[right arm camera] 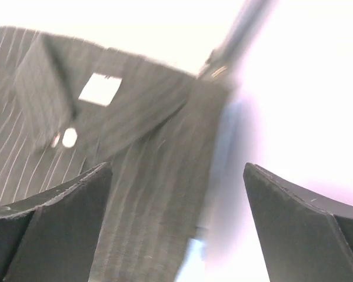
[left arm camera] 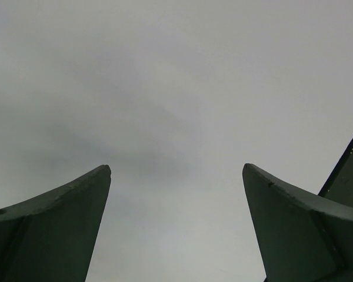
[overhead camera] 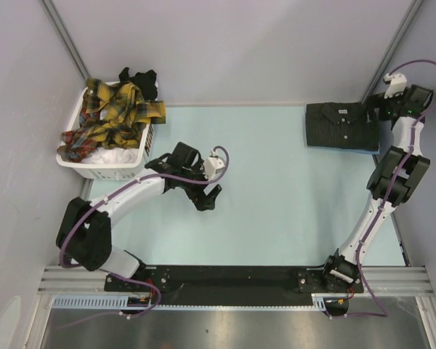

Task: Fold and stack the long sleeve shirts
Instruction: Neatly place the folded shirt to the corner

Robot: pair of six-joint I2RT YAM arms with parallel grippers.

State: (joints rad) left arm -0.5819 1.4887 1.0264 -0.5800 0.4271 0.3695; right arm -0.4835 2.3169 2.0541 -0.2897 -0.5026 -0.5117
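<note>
Hanging wide open and empty, my right gripper (right arm camera: 176, 167) sits just beside the right edge of the folded pinstripe shirt (overhead camera: 340, 127) at the far right of the table (overhead camera: 276, 203). My left gripper (overhead camera: 206, 195) is wide open and empty too, near the middle. If a right finger dips low, I think it could snag the cloth and pull the fold open. The shirt's long side runs left to right; its collar seems to point to the far side.
</note>
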